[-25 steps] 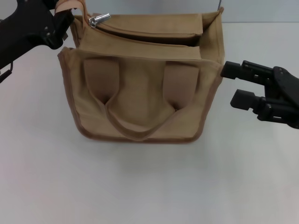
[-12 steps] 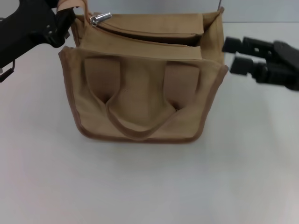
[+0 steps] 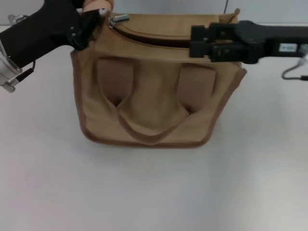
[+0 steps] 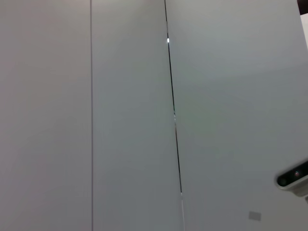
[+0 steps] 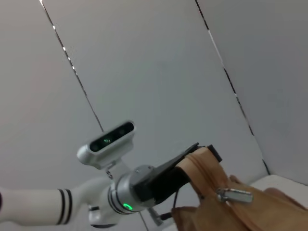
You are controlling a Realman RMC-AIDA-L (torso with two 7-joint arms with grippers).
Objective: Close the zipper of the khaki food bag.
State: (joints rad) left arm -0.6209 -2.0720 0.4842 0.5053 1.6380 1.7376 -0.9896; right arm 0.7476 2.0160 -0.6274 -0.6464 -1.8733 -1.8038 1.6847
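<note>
The left gripper point(image 3: 91, 17) pinches the far strap point(image 3: 94, 6) at the left top corner of the khaki food bag point(image 3: 154, 96). The zipper point(image 3: 154, 36) pull sits just beside it. The right gripper point(image 3: 195, 42) hangs over the bag's top with its fingers apart. The bag sits on a white table point(image 3: 154, 192).

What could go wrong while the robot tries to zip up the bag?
1. The left claw holds only a strap at the khaki food bag's far corner, so the soft bag could slide or tip when the zipper is pulled.
2. The silver pull tab is small and sits right beside the left claw, so the right claw, now over the open top, might bump that claw or miss the tab.
</note>
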